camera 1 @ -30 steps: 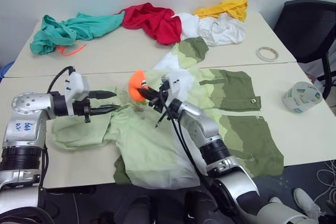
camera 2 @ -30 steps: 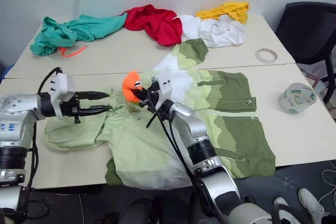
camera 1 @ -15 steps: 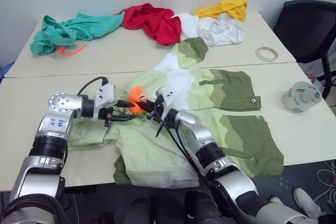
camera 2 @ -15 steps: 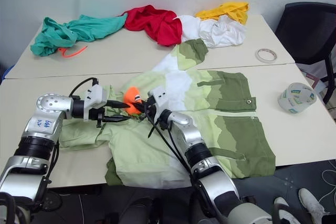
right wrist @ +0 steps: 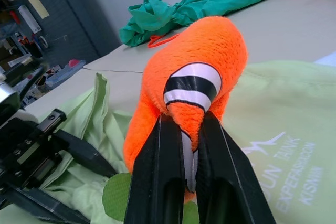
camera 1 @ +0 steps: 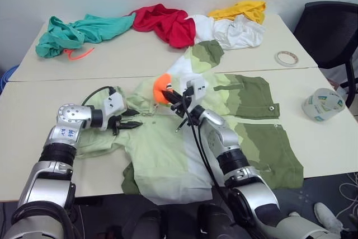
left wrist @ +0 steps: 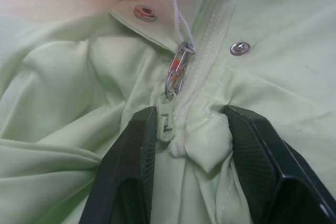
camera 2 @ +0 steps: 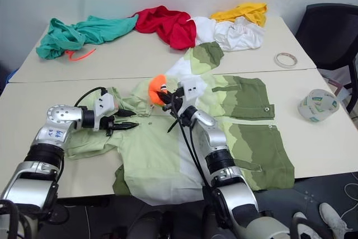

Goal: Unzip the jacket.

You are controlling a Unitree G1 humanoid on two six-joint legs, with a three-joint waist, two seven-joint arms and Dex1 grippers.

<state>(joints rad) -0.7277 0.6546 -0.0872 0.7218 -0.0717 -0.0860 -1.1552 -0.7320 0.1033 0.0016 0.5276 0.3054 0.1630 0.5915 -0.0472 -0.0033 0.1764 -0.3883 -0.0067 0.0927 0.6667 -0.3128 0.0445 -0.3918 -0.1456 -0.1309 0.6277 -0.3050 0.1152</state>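
The left tool has been lowered onto the large cloth jacket in pale lime green, white and olive green; its two black fingers are parted around the fold of cloth at the pale plastic zipper slider. The right tool, closed on the orange plush fish with white and black stripes, has been shifted with it toward the far right. The jacket lies spread along the near edge of the tabletop. The zipper is judged not yet opened.

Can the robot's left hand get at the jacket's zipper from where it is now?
Probably yes. The left gripper is open with a finger on each side of the zipper slider on the jacket, and a fold of the cloth lies between them.
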